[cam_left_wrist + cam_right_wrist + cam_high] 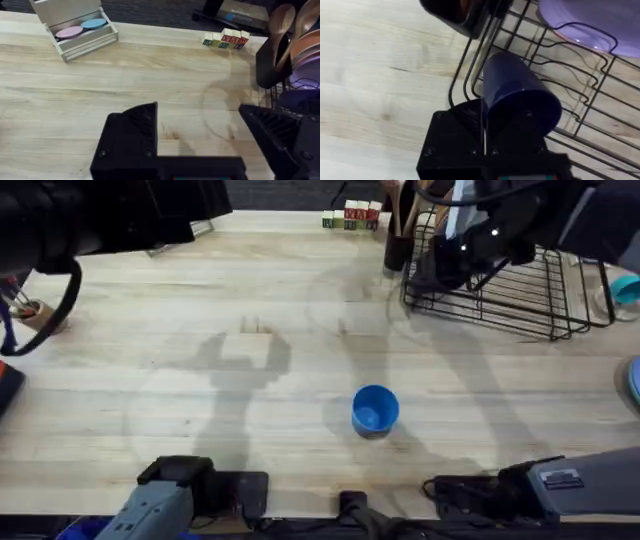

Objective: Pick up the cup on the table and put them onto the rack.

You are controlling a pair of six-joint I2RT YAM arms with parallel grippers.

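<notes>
Pale surface (200, 300) is occupied mid-front by one blue cup (375, 410); a 2nd cup (515, 95), clamped in right jaws over rack (520, 295) edge, should be eased btwn wires before release; left jaws apart.

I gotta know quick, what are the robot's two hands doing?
Left gripper: open, holding nothing.
Right gripper: shut on a cup at the rack.
</notes>
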